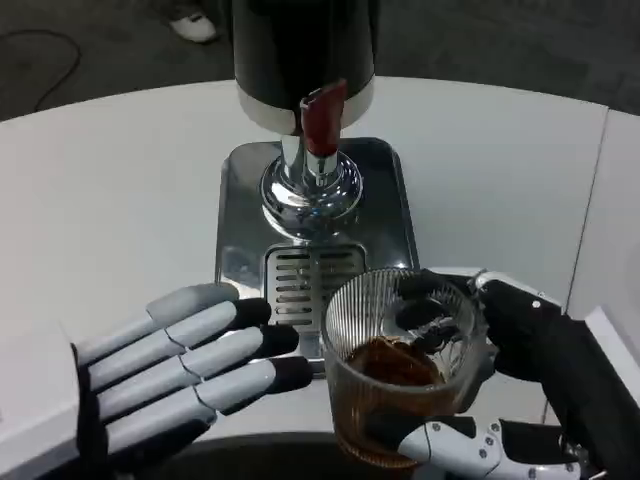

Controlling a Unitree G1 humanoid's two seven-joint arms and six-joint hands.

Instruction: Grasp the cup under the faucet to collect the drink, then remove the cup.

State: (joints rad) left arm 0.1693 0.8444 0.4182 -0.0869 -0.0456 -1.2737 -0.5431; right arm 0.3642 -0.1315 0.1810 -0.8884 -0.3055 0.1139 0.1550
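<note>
Near the front edge of the white table (120, 180), the robot's right hand (500, 380) holds a ribbed clear glass cup (400, 360). Dark fingers wrap the cup's far and right side, and a white thumb presses against its near side. The cup stands upright, lifted close to the camera, with brown drink filling roughly its lower half. It sits in front of and slightly right of the faucet (312, 185), no longer beneath the spout, and overlaps the front corner of the steel drip tray (240, 230) from this angle.

To the cup's left, the left hand (180, 365) lies open and flat, palm down, its grey fingers with black tips stretched out side by side toward the cup. The fingertips stop just beside the glass without touching it.

Behind both hands, the dispenser (300, 50) stands on the tray, its dark body above a red tap lever (322, 115) and a chrome spout over the slotted grate (300, 285).
</note>
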